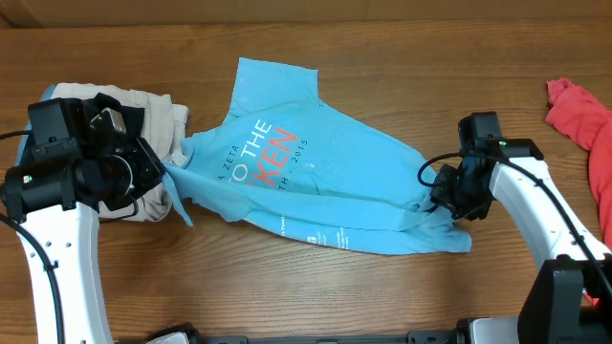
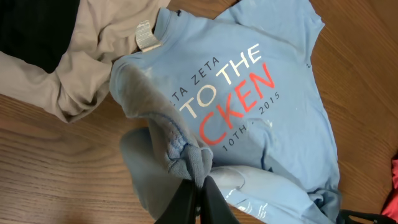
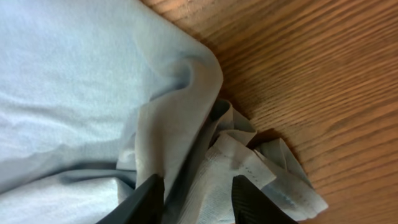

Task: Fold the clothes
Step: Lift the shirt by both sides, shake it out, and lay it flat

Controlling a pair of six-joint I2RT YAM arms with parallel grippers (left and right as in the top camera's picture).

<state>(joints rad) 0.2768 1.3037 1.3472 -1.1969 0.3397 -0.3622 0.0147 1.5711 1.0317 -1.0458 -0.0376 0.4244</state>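
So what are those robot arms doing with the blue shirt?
They are folding it. The left gripper pinches a bunched edge of the T-shirt, and the right gripper is closing on cloth at the opposite end, so the shirt lies stretched between them on the table. It is not neatly folded yet. Beige clothes sit near the left gripper.

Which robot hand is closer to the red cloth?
Right. The right gripper is closing on the shirt at its end nearest the red cloth; the left gripper grips its far end, beside the beige clothes.
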